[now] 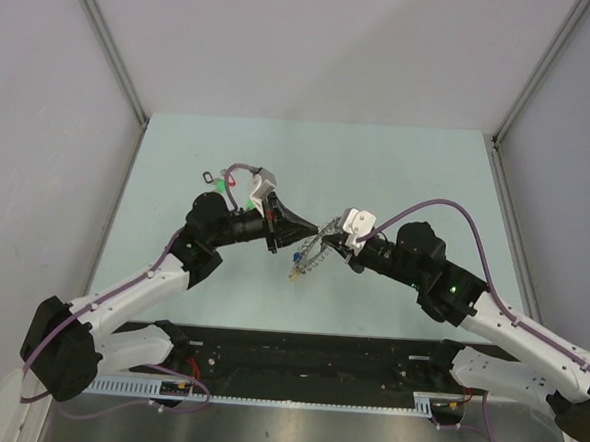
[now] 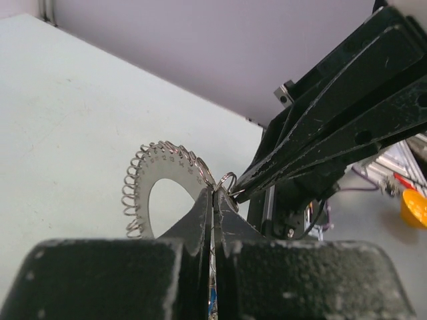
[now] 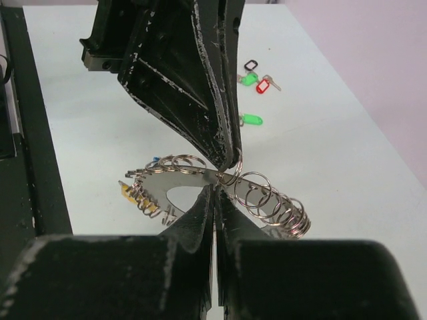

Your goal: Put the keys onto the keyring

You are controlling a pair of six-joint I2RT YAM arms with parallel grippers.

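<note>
The keyring (image 1: 311,254) is a flat silvery ring plate hung with many small wire loops, held in the air between both grippers. My right gripper (image 3: 215,190) is shut on the plate's inner edge. My left gripper (image 2: 215,195) is shut on the keyring's rim, where one small loop (image 2: 227,181) stands up. In the right wrist view it (image 3: 230,157) comes down from above onto that loop. A yellow-tagged key (image 3: 127,192) and a blue-tagged key (image 3: 154,160) hang on the keyring (image 3: 267,200). Loose keys with green, red and black tags (image 1: 224,183) lie on the table behind my left arm.
In the right wrist view a green-tagged key (image 3: 251,121) lies apart from the green, red and black group (image 3: 257,81). A black rail (image 1: 307,352) runs along the table's near edge. Grey walls close in the sides and back. An orange object (image 2: 415,207) shows past the right arm.
</note>
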